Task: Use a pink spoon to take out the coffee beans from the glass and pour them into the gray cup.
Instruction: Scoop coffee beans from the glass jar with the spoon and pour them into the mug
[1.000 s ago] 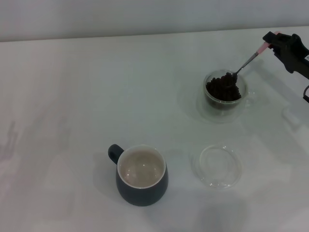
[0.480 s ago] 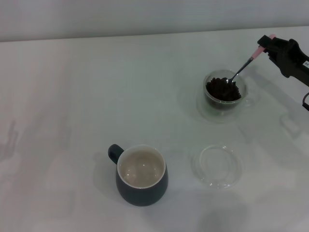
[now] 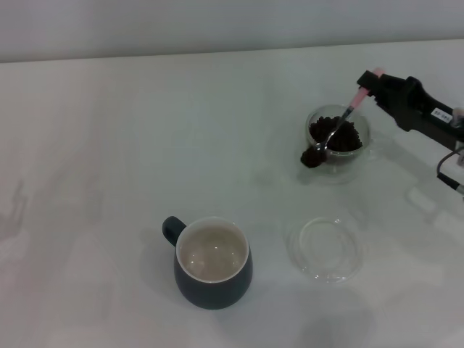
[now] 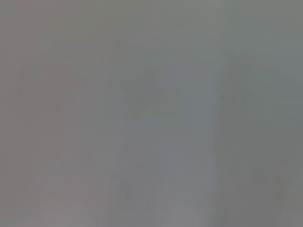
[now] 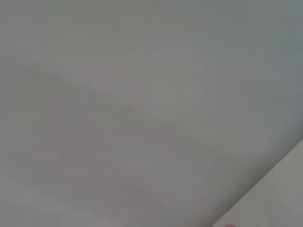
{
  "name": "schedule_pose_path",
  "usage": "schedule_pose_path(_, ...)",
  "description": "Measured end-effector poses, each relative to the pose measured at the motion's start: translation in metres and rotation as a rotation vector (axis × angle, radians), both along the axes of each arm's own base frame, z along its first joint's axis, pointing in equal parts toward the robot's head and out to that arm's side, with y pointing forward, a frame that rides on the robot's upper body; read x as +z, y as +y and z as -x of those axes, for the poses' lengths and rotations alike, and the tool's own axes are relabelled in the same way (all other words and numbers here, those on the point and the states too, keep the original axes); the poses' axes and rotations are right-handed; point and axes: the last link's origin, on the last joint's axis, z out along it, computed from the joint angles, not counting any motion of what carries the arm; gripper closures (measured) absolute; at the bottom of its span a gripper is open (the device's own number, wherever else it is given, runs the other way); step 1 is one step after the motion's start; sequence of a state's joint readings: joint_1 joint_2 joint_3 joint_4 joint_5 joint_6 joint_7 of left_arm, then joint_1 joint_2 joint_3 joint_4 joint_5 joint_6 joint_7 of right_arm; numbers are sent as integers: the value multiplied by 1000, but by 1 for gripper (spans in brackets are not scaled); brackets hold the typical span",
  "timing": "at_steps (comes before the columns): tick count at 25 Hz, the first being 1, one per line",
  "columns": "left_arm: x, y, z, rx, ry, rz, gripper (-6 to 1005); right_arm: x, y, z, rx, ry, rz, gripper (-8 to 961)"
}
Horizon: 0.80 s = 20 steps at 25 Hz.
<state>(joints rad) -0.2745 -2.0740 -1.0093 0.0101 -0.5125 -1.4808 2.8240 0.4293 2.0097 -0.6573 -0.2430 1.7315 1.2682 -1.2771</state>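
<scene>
Nearest the head camera, the gray cup [image 3: 212,262] stands upright on the white surface [image 3: 109,145], its off-white inside bare of beans and its small handle turned toward the robot's left and slightly away. Just to its right lies a flat clear round dish [image 3: 325,249], apart from the cup and with nothing in it.

Farther back on the right stands the glass [image 3: 338,138], with a dark heap of coffee beans [image 3: 339,136] inside it. The pink spoon [image 3: 335,130] slants across the glass, its pale pink handle high at the far right and its metal bowl low over the glass's near-left rim, heaped with a small dark load of beans that sits just outside the rim line as seen from the head.

The right claw [image 3: 377,81] reaches in from the right edge of the head view, closed on the upper end of the spoon's pink handle, above and just behind the glass. The black arm trails off toward the right border.

Both wrist cameras give only plain pale grey views in which no object can be made out. The left claw appears in none of the views.
</scene>
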Motion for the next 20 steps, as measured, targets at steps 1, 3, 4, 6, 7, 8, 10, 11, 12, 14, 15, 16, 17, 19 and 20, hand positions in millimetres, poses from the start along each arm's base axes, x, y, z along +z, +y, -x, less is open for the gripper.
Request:
schedule_pose_path(1, -1, 1, 0, 5, 1, 3, 433, -1, 0, 3, 14, 1, 6, 805)
schedule_pose_path(3, -2, 1, 1, 10, 3, 10, 433, -4, 0, 7, 37, 3, 18, 805)
schedule_pose_path(4, -3, 2, 1, 11, 4, 14, 433, -5, 0, 9, 48, 6, 24, 805)
schedule_pose_path(6, -3, 2, 1, 11, 4, 16, 433, -8, 1, 13, 68, 7, 36, 806)
schedule_pose_path(7, -3, 2, 1, 13, 4, 17, 433, -9, 2, 16, 80, 7, 44, 806)
schedule_pose_path(8, -3, 2, 1, 13, 4, 17, 434, -11, 2, 19, 90, 7, 51, 806)
schedule_pose_path(10, -3, 2, 2, 17, 6, 19, 434, -15, 3, 24, 112, 6, 69, 805)
schedule_pose_path(11, -3, 2, 2, 17, 6, 20, 434, -17, 3, 26, 123, 6, 80, 805)
schedule_pose_path(12, -3, 2, 2, 17, 6, 19, 433, -19, 3, 29, 133, 7, 91, 805)
schedule_pose_path(14, -3, 3, 1, 14, 6, 19, 433, -23, 3, 34, 149, 16, 112, 805)
schedule_pose_path(15, -3, 3, 1, 13, 8, 20, 433, -26, 3, 36, 155, 24, 122, 805)
schedule_pose_path(16, -3, 4, 1, 13, 9, 20, 433, -28, 3, 39, 163, 33, 131, 806)
schedule_pose_path(17, -3, 4, 1, 15, 10, 22, 434, -30, 2, 41, 169, 42, 139, 806)
schedule_pose_path(19, -4, 5, 2, 20, 10, 25, 434, -34, 1, 44, 182, 54, 155, 806)
schedule_pose_path(20, -4, 5, 2, 23, 10, 27, 434, -35, 0, 46, 187, 58, 161, 806)
